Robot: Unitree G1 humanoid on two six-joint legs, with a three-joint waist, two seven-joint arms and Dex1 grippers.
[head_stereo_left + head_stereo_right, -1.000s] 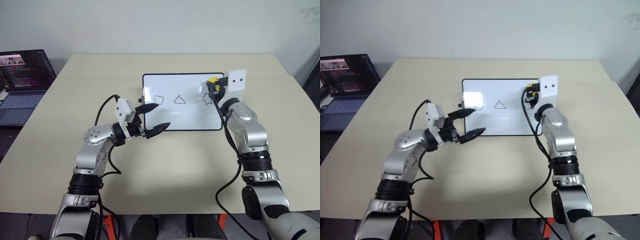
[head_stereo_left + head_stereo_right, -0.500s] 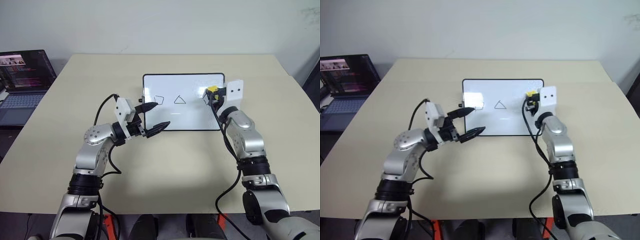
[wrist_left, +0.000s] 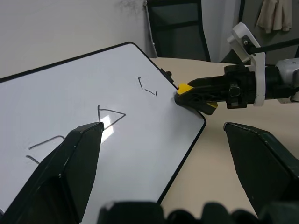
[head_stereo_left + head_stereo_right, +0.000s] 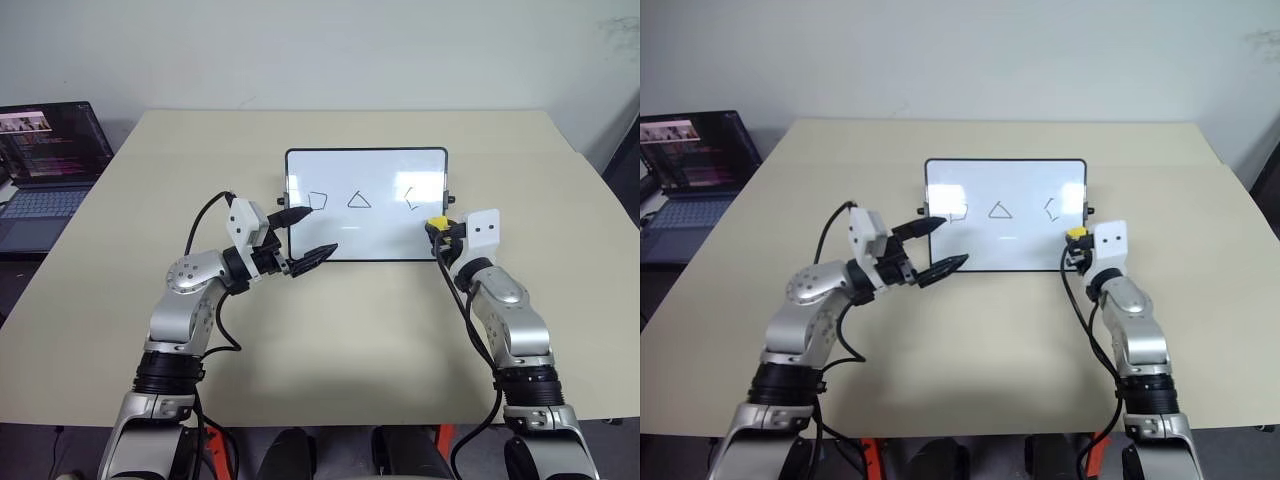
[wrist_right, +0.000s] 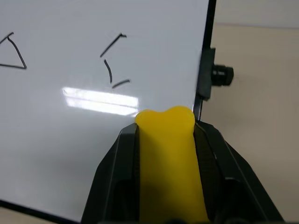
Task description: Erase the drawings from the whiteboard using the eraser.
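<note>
Right hand [image 4: 436,228] with eraser [image 4: 437,222] lower, hexagon half-erased.

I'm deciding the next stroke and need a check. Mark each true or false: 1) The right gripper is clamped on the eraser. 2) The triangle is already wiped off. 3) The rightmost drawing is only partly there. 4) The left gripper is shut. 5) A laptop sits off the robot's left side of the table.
1) True: the right gripper is shut on the yellow eraser.
2) False: the triangle is whole on the whiteboard.
3) True: the rightmost drawing is a few loose strokes.
4) False: the left gripper stands open by the board's edge.
5) True: the laptop is open there.
</note>
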